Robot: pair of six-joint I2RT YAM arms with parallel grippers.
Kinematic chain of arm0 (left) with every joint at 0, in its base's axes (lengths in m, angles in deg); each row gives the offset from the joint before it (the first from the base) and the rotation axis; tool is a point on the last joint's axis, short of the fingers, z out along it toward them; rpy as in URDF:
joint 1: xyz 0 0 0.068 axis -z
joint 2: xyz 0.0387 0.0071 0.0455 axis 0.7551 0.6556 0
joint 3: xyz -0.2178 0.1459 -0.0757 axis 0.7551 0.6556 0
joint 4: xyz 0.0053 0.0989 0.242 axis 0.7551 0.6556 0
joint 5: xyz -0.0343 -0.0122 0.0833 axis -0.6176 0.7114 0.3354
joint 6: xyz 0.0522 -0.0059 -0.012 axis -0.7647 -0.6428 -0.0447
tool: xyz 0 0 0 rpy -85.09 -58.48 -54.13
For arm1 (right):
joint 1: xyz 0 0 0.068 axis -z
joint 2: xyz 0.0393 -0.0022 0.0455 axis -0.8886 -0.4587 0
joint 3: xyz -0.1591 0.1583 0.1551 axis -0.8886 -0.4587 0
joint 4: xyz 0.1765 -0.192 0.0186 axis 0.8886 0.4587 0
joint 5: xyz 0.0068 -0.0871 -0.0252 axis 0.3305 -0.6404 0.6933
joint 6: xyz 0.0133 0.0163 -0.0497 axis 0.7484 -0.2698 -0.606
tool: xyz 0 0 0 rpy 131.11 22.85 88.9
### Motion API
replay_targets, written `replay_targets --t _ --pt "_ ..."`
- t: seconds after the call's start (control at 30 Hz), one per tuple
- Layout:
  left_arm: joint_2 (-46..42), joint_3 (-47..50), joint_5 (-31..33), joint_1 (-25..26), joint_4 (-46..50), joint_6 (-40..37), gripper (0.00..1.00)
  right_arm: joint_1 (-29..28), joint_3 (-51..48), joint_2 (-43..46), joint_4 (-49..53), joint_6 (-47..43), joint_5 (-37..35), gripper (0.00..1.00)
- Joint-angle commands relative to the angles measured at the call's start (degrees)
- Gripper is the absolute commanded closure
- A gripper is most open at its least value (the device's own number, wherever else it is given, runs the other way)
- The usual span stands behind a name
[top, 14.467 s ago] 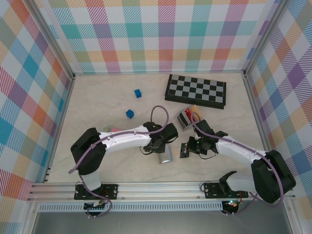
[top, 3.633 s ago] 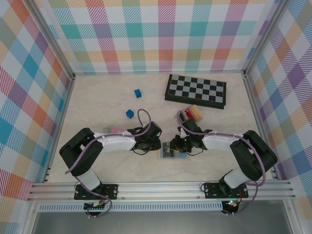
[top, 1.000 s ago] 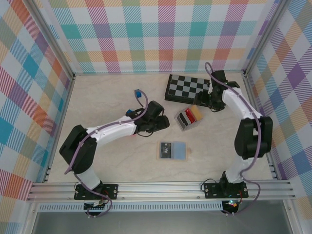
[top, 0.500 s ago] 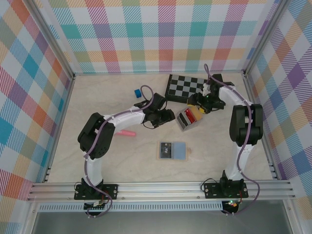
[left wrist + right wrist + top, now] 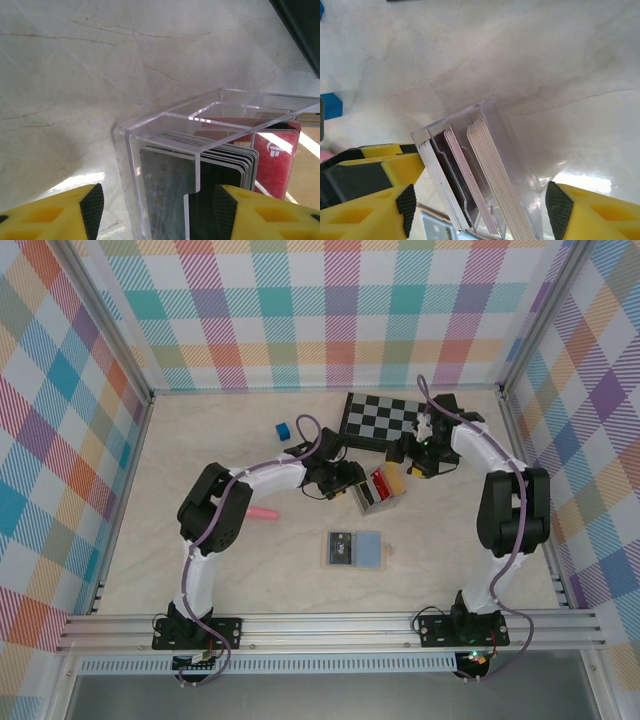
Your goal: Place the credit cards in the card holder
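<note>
Clear plastic case [image 5: 384, 488] holds the cards [image 5: 170, 185] upright in rows, just beside the chessboard [image 5: 400, 423]. Left gripper [image 5: 350, 483] stands spread around one end of the case, and right gripper [image 5: 414, 466] stands spread above the other. Card holder [image 5: 355, 549] lies open, well apart from the case.

My top camera looks down over the table [image 5: 200, 440] from behind; my 2 wrist cameras closely face the clear case [image 5: 150, 131] [image 5: 492, 131] from opposite sides.

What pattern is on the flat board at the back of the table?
The board is black-and-grey chequered, best seen from the top external view.
</note>
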Motion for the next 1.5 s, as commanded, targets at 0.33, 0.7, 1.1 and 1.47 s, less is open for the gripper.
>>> replay_targets --t 0.33,0.7,1.1,1.47 --pt "3.7 -1.9 -1.2 -0.4 0.6 0.8 0.54 -9.0 2.9 2.1 4.1 -5.7 -21.1 0.42" --pt "3.1 -0.9 -0.6 -0.4 3.9 -0.9 0.57 -15.3 5.6 -1.7 5.7 -9.1 -24.2 0.64" --pt "2.5 -0.5 -0.7 -0.4 3.7 -0.9 0.58 -19.6 6.2 -7.0 5.1 -9.5 -34.3 0.63" --pt "1.9 0.9 -0.1 -0.4 2.8 -0.5 0.59 -21.7 4.1 -8.4 4.1 -9.3 -41.9 0.64"
